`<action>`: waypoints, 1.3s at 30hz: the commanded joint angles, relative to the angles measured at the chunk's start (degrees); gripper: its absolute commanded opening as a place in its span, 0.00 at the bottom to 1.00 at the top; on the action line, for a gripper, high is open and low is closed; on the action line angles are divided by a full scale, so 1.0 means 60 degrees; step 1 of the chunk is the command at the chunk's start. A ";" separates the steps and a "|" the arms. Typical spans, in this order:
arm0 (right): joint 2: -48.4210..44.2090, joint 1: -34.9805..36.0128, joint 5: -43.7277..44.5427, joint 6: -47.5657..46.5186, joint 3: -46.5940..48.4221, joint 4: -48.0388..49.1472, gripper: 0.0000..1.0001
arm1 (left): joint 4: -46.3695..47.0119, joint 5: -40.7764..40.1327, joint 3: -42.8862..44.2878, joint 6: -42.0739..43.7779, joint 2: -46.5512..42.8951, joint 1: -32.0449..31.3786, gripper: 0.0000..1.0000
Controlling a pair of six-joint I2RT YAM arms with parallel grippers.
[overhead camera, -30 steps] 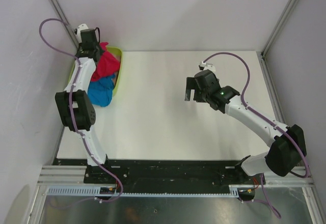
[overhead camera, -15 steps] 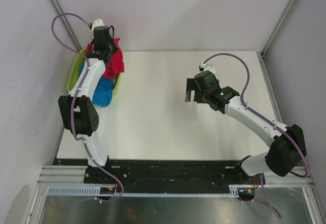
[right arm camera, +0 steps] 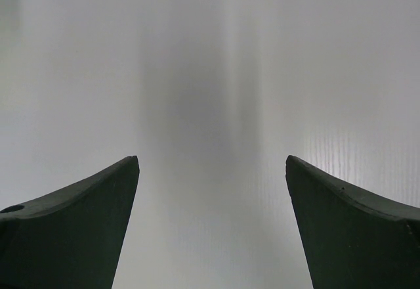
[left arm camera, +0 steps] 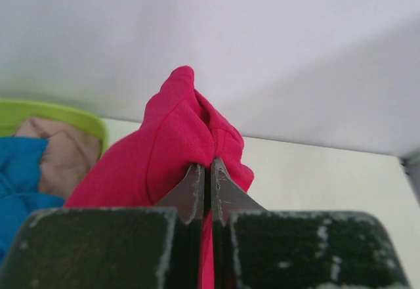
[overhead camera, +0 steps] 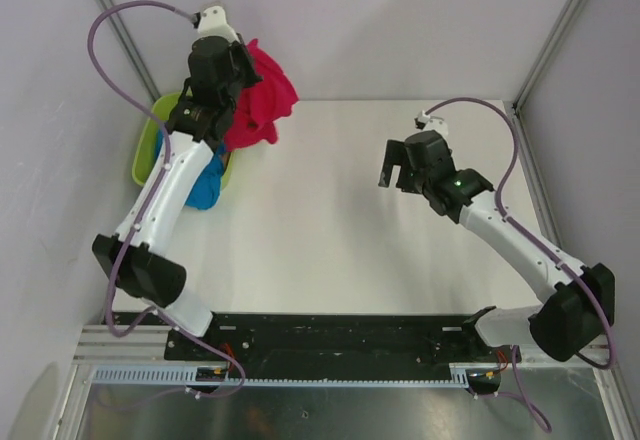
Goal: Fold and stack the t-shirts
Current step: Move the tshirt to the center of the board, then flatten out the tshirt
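Observation:
My left gripper (left arm camera: 210,167) is shut on a bunch of the red t-shirt (left arm camera: 164,151), which hangs lifted above the far left of the table (overhead camera: 330,210); from above the red t-shirt (overhead camera: 262,100) bulges out beside the left gripper (overhead camera: 232,90). Down in the lime-green basket (overhead camera: 150,140) lie the blue t-shirt (overhead camera: 207,185) and the pale pink t-shirt (left arm camera: 62,154); the wrist view shows the blue t-shirt (left arm camera: 20,171) at the left edge. Over the table's right half hangs my right gripper (overhead camera: 392,172), open; between its fingertips (right arm camera: 212,164) only bare white surface shows.
The basket's green rim (left arm camera: 59,113) stands at the table's far left corner, against the pale side wall. Metal frame posts (overhead camera: 560,30) rise at both far corners. The arm bases sit on a black rail (overhead camera: 340,332) at the near edge.
The left arm has risen out of the basket and swung right, carrying the red t-shirt up with it. The right gripper has shifted a little to the right and away.

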 commanded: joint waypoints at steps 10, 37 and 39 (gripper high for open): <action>-0.1390 -0.0545 0.0822 0.0213 -0.0091 -0.0164 0.98 | 0.0642 0.0709 -0.2753 -0.0339 -0.1785 -0.3441 0.00; 0.1516 0.3140 -0.0048 0.2035 -0.1298 0.2076 0.84 | -0.0608 0.1120 -0.8895 -0.2237 -0.4581 -0.1840 0.83; 0.2084 0.3324 0.0064 0.2113 -0.1050 0.2227 0.82 | -0.0662 0.1117 -0.8973 -0.2201 -0.4658 -0.1760 0.83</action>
